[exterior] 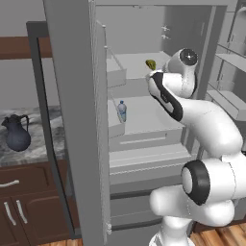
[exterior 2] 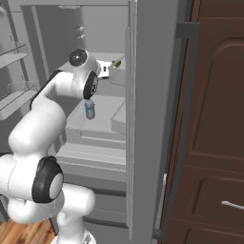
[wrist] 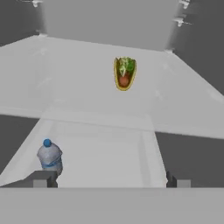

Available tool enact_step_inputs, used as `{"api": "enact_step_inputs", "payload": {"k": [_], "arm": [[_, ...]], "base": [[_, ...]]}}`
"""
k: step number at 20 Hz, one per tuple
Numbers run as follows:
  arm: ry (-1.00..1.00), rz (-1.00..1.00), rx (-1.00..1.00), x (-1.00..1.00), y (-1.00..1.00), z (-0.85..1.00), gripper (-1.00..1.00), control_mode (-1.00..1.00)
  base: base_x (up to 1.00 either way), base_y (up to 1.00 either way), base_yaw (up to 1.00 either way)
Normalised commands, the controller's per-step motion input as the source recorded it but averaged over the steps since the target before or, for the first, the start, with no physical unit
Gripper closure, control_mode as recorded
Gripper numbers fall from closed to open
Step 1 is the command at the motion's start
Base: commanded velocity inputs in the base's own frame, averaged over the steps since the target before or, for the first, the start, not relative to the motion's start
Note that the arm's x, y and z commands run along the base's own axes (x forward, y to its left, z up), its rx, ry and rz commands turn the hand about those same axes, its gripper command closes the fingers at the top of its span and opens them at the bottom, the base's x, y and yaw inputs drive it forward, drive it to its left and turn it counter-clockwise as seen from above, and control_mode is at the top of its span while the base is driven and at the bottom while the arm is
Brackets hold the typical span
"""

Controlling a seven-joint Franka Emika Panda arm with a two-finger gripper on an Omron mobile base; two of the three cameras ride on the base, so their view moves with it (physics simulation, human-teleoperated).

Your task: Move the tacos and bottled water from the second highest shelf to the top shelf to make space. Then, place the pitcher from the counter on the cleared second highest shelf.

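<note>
My claw [wrist: 109, 180], jaws spread and empty, hangs above the upright bottled water [wrist: 50, 157], which stands below and left of my left fingertip [wrist: 43, 179].

Top shelf [wrist: 78, 87] bears tacos [wrist: 124, 73]; second highest shelf [wrist: 105, 153] bears bottled water [wrist: 50, 156].

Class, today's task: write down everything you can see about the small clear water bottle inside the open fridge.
The small clear plastic water bottle with a blue cap and blue label band stands upright on the wide pale grey second highest shelf, near its left front corner as the hand view shows it. Its body looks rounded and see-through. Nothing grips it: only the shelf beneath touches it. The small folded yellow taco lies apart on the pale grey top shelf above. In the left base view, the bottle sits close behind the fridge's door edge.
</note>
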Motion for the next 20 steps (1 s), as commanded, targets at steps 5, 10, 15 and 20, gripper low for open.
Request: {"api": "enact_step_inputs", "payload": {"k": [5,10,15,20], "arm": [[0.0,0.08,-0.03,-0.73,0.44,-0.28,-1.0,-1.0],[0.0,0.1,0.0,-0.54,0.32,-0.5,-1.0,-1.0],[0.02,0.06,0.0,-0.54,0.15,-0.26,-1.0,-1.0],[0.09,0.07,0.0,-0.42,0.07,-0.16,-1.0,-1.0]], "base": [[0.0,0.0,0.0],[0.0,0.0,0.0],[0.0,0.0,0.0],[0.0,0.0,0.0]]}}
